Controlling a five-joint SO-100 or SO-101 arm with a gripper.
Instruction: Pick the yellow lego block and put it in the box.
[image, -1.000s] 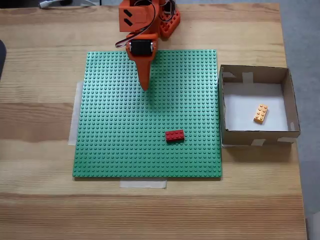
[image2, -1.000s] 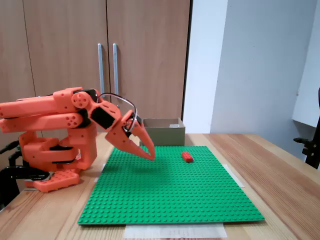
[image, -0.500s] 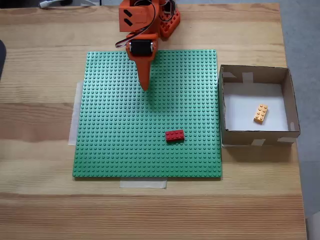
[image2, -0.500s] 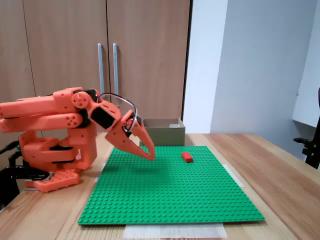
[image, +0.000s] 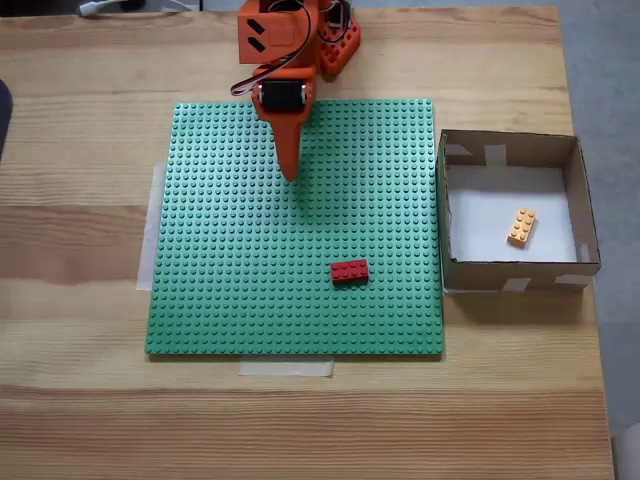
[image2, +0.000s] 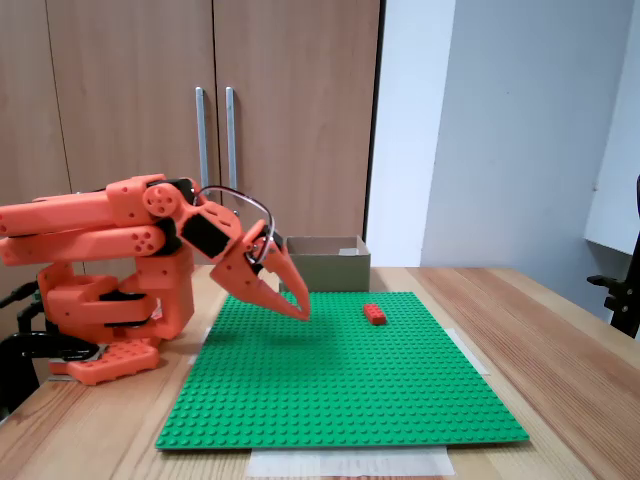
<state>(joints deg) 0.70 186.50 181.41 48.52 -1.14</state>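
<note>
One small yellow-orange studded lego brick (image: 521, 227) already lies inside our square brown cardboard box (image: 510, 271), at roughly four o'clock from our orange hand (image: 290, 172), well apart; its fingers look together, holding nothing.

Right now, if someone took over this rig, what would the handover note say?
Hand: shut, empty, poised above the green baseplate, well back from the box; the side-on fixed view shows it clear of the studs.
Yellow lego block: lying flat on the white floor of the box, touching no wall.
Red brick: on the baseplate, not part of the job.
Done: block is in the box.
Left: nothing visible; arm looks folded back.
</note>
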